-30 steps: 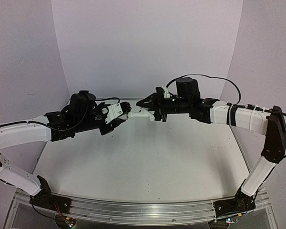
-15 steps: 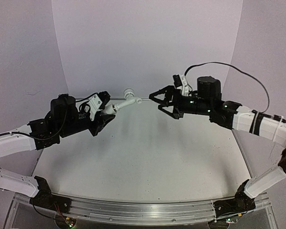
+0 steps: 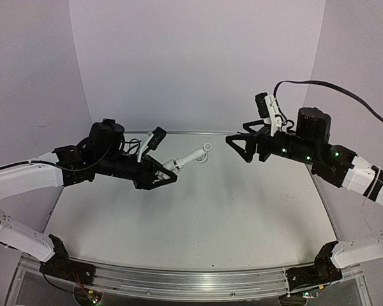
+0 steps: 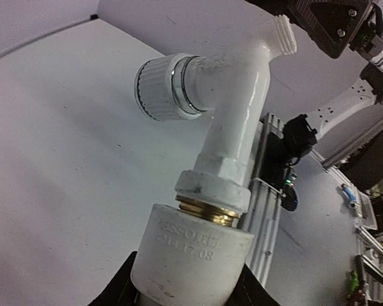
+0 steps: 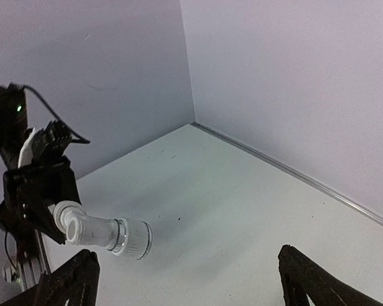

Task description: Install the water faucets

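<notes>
White tap (image 3: 190, 157): held out by my left pincer (image 3: 161, 175), in the air above the worktop (image 3: 198, 229), left of centre; tilted up toward the far right, spout end toward my right pincer (image 3: 244, 148).
Knob (image 4: 163, 86): round, ribbed, with a silver band behind it; sticks out sideways from the tap body.
Pipe fitting (image 4: 191, 255): white, joined end to end with the tap's base; a brass ring (image 4: 207, 210) shows between the two.
Left pincer: clamped on the pipe fitting, black fingers either side of it; tap and fitting both clear of the worktop.
Right pincer: fingers spread wide apart, holding nothing; right of the tap, well apart from it, facing it.
Right wrist view: tap sits low and left, beyond the tip of my left finger.
</notes>
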Controlling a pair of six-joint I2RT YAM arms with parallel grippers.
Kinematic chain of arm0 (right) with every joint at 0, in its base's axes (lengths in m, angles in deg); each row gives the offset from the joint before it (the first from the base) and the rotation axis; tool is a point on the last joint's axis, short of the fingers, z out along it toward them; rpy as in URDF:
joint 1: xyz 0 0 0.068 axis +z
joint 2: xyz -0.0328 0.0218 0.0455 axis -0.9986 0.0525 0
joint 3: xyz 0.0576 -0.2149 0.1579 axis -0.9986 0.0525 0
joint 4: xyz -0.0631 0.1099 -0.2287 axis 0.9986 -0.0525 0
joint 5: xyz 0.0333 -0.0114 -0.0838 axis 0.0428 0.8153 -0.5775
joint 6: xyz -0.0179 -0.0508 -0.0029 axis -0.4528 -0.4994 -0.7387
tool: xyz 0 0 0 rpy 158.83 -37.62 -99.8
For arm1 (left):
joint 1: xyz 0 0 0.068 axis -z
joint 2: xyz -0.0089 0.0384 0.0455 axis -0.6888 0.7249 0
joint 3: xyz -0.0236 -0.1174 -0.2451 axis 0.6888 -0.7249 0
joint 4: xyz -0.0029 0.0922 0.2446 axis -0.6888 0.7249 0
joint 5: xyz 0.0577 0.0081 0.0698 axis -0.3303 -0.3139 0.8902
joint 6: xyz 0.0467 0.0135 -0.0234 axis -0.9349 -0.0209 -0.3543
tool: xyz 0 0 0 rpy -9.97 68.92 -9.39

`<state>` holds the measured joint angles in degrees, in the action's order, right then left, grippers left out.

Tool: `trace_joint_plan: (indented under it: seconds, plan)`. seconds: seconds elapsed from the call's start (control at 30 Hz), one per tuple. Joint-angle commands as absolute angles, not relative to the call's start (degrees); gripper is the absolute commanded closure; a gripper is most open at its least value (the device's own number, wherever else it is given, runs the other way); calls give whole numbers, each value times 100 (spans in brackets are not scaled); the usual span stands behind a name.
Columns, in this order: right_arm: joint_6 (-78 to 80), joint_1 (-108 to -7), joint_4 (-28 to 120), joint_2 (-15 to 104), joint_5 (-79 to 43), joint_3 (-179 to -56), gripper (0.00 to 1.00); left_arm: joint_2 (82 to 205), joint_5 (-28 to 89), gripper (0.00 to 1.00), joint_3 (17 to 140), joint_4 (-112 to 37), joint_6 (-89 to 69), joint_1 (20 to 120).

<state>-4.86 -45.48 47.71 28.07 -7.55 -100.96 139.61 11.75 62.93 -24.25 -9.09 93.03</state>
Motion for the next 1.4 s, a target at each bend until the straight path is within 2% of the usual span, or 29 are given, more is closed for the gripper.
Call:
trace_joint_plan:
  seconds: [0.0, 0.17, 0.43, 0.5, 0.57, 0.7, 0.93, 1.07, 1.23, 1.33, 1.37]
  plan:
    - [-1509, -4540, 4451, 2851, 662, -10377, 2, 14291, -739, 100, 6871, -2589, -143, 9293]
    - [-1356, -4534, 4369, 3135, 2055, -10462, 2, 14660, -1385, 100, 7058, -2590, 127, 9293]
    - [-999, -4533, 4417, 3463, 2672, -10366, 3, 14907, -1557, 100, 7199, -2590, 258, 9319]
    - [-949, -4533, 4438, 3588, 2827, -10384, 9, 14948, -1582, 100, 7251, -2589, 258, 9325]
    - [-908, -4533, 4427, 3751, 3060, -10461, 20, 14983, -1605, 100, 7293, -2594, 261, 9327]
    - [-882, -4533, 4397, 3948, 3235, -10539, 29, 14986, -1608, 100, 7330, -2589, 274, 9337]
    - [-545, -4533, 4560, 4076, 3451, -10619, 53, 14970, -1300, 100, 7347, -2582, 84, 9341]
    - [54, -4524, 4975, 4077, 3500, -10584, 79, 14968, -585, 100, 7505, -2472, -437, 9342]
    - [579, -4507, 5182, 3968, 3272, -10521, 85, 15034, 923, 100, 8012, -2153, -1627, 9337]
    - [981, -4507, 5234, 3932, 2823, -10503, 99, 15117, 2216, 100, 8248, -2151, -2558, 9345]
    - [1142, -4507, 5266, 3950, 2665, -10505, 100, 15192, 2577, 100, 8359, -2156, -2835, 9346]
